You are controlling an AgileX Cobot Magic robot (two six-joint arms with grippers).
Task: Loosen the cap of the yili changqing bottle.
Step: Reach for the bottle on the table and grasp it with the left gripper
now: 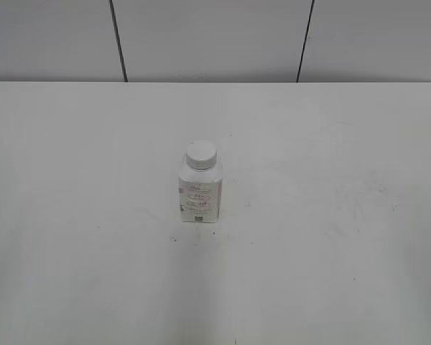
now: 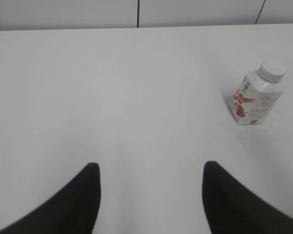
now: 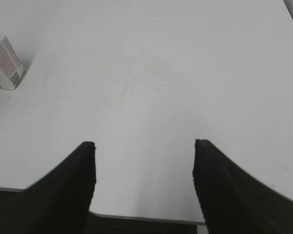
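The yili changqing bottle [image 1: 200,192], small, white and squarish with reddish print, stands upright near the middle of the white table. Its round white cap [image 1: 201,154] sits on the neck. In the left wrist view the bottle [image 2: 255,101] and cap [image 2: 272,71] are at the far right. In the right wrist view the bottle [image 3: 5,64] is at the far left edge, its cap out of frame. My left gripper [image 2: 150,168] is open and empty above bare table. My right gripper [image 3: 144,145] is open and empty near the table's front edge. Neither gripper shows in the exterior view.
The white table [image 1: 330,237] runs to a pale panelled wall [image 1: 215,39] at the back. The table's front edge [image 3: 141,218] shows between my right fingers. A few dark specks lie on the table near the bottle.
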